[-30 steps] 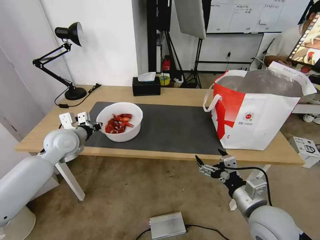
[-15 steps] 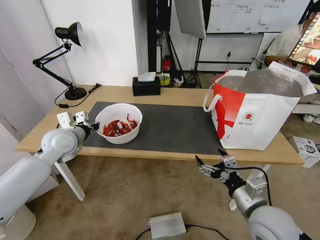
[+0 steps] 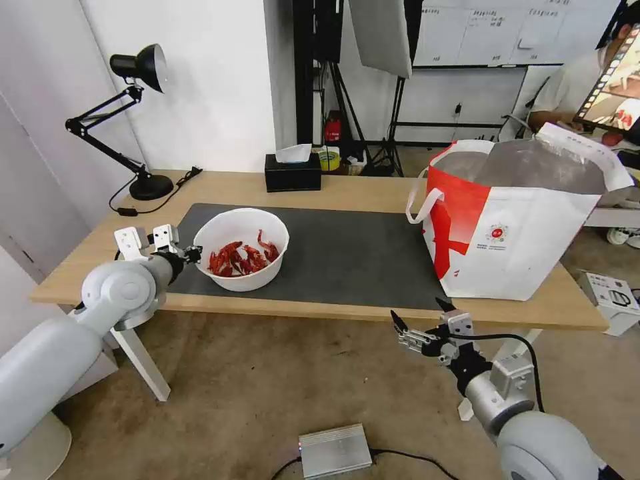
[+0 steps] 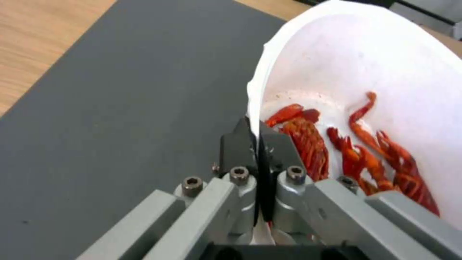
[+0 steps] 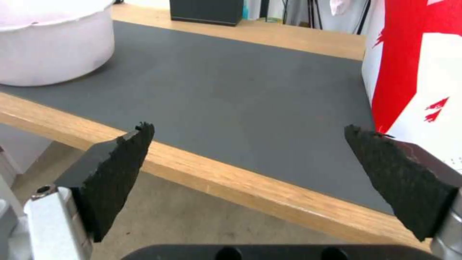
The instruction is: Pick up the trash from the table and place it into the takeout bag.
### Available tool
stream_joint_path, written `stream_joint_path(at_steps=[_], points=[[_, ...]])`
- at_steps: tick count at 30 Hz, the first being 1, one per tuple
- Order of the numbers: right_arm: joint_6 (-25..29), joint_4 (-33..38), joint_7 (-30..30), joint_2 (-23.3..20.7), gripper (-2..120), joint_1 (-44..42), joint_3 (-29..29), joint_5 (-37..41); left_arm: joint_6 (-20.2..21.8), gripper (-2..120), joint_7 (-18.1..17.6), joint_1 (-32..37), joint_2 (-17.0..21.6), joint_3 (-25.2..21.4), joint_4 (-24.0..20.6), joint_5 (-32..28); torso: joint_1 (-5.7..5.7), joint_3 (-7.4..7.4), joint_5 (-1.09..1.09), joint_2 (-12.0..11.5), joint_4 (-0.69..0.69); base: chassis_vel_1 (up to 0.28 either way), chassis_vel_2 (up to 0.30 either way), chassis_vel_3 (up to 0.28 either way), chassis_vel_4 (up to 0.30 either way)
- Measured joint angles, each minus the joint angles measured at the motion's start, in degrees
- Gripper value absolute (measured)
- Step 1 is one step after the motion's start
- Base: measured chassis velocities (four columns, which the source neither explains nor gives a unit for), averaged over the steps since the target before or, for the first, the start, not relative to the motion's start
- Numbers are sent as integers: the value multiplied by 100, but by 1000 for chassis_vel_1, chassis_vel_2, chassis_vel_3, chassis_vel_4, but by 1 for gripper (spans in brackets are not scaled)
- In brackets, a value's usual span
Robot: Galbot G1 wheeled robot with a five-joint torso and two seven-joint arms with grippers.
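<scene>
The left gripper point(image 3: 194, 253) is keeping its pinch on the near-left rim of the bowl point(image 3: 241, 258), one finger inside the wall and one outside, and is carrying it. Over the last second the bowl is swinging first toward the robot's left and nearer the mat's point(image 3: 347, 253) front edge, then rising and shifting back to the right, so it is now sitting slightly farther right than half a second ago. The bowl is tilting, its open mouth leaning toward the mat's front edge. The shells point(image 3: 243, 259) are sliding inside it, spreading from one heap into a looser scatter along the lower wall.
</scene>
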Motion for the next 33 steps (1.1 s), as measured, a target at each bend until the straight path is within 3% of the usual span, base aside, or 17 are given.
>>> stream_joint_path(at_steps=[18,33], points=[[0,0,0,0,100,0,0,0,-31,0,212,116,-223,-74,-259,90,0,0,0,0,0,0,0,0,0],[0,0,0,0,100,0,0,0,-32,0,-160,-449,-553,400,-330,-304,0,0,0,0,0,0,0,0,0]])
